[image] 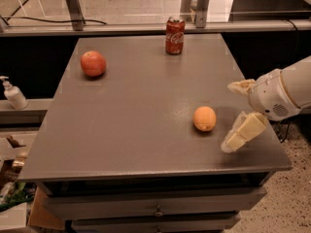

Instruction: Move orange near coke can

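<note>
The orange [204,119] lies on the grey table [136,120], right of its middle and toward the front. The coke can [175,36] stands upright at the table's far edge, well behind the orange. My gripper [234,115] comes in from the right, just right of the orange and apart from it. It is open and empty: one cream finger [241,86] is behind, the other [242,132] in front, over the table's right front part.
A reddish apple [93,63] sits at the table's far left. A white pump bottle [14,94] stands on a low ledge left of the table. Drawers are below the table front. A rail with posts runs behind the table.
</note>
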Controlling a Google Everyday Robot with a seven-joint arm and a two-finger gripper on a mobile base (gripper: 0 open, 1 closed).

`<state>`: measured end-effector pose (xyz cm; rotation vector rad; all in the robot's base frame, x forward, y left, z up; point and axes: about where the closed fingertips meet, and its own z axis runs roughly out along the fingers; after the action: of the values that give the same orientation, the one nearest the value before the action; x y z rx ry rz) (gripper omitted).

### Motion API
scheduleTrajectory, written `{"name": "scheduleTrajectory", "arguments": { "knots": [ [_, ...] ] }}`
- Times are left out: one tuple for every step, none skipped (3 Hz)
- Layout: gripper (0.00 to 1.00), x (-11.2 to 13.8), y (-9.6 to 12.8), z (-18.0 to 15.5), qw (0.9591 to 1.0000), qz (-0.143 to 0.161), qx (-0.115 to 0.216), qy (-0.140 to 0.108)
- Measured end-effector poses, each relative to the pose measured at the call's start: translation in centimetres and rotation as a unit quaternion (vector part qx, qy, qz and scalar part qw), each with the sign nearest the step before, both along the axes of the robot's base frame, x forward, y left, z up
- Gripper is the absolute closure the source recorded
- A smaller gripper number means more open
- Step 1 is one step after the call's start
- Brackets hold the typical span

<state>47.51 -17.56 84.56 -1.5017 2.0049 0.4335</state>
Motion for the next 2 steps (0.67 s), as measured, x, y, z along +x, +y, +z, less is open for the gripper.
{"name": "scheduleTrajectory", "arguments": {
  "knots": [
    [0.0,0.3,1.0,-1.0,0.9997,0.004,0.02,-0.011],
    [0.0,0.6,2.3,-1.6,0.999,0.008,0.04,-0.017]
  ]
}}
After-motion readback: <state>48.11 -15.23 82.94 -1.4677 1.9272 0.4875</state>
